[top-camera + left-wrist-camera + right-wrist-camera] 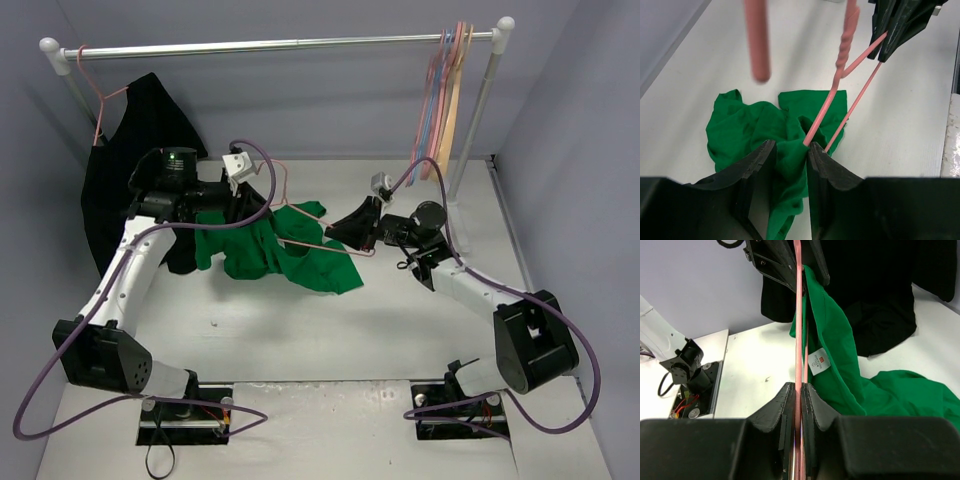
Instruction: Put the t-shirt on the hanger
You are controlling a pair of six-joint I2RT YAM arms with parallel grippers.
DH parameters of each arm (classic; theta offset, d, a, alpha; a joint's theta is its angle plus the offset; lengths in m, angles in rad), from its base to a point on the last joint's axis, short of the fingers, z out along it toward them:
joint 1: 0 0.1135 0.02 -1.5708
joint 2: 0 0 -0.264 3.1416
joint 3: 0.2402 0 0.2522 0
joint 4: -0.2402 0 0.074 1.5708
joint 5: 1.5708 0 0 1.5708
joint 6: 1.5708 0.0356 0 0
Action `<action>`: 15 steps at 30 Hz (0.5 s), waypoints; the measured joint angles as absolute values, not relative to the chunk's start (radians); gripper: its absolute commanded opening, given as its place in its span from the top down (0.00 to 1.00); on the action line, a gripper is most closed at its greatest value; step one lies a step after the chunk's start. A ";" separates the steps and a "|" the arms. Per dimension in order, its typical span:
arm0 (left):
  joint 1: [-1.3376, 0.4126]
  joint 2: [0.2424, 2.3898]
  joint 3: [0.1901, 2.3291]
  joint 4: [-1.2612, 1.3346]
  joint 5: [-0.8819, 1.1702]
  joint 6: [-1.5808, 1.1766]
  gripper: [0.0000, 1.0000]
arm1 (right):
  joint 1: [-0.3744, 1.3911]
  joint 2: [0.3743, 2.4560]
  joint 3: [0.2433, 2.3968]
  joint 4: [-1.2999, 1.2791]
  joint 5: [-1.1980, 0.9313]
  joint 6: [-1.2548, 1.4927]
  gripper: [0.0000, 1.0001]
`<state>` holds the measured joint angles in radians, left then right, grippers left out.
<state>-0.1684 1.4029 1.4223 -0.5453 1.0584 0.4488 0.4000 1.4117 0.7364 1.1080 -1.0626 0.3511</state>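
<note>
The green t-shirt (pixel 290 255) lies bunched on the table, with one part lifted. My left gripper (pixel 255 210) is part open around a fold of it (pixel 750 125), and green cloth fills the gap between its fingers (pixel 791 145). The salmon-pink hanger (pixel 320 243) is held tilted above the shirt. My right gripper (pixel 352 228) is shut on its thin wire (pixel 798 330) at the jaws (pixel 798 386). One hanger arm (pixel 825 107) runs into the cloth beside my left fingers. The shirt's white neck label (pixel 819 362) shows next to the wire on the hanging cloth (pixel 840 355).
A clothes rail (pixel 280 45) spans the back. A black garment (pixel 140 150) hangs from a pink hanger at its left end and drapes onto the table. Pink, blue and tan hangers (pixel 445 90) hang at the right end by the post (pixel 475 120).
</note>
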 measured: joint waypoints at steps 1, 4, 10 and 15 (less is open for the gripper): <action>-0.176 1.402 1.422 -0.543 1.057 0.447 0.70 | 0.403 1.414 0.741 1.102 -1.063 0.351 1.00; -0.197 1.402 1.422 -0.540 1.053 0.441 0.70 | 0.414 1.423 0.755 1.086 -1.063 0.345 1.00; -0.215 1.391 1.422 -0.541 1.053 0.436 0.84 | 0.428 1.433 0.775 1.072 -1.058 0.332 1.00; -0.224 1.362 1.419 -0.550 1.057 0.447 1.00 | 0.427 1.434 0.790 1.046 -1.029 0.310 1.00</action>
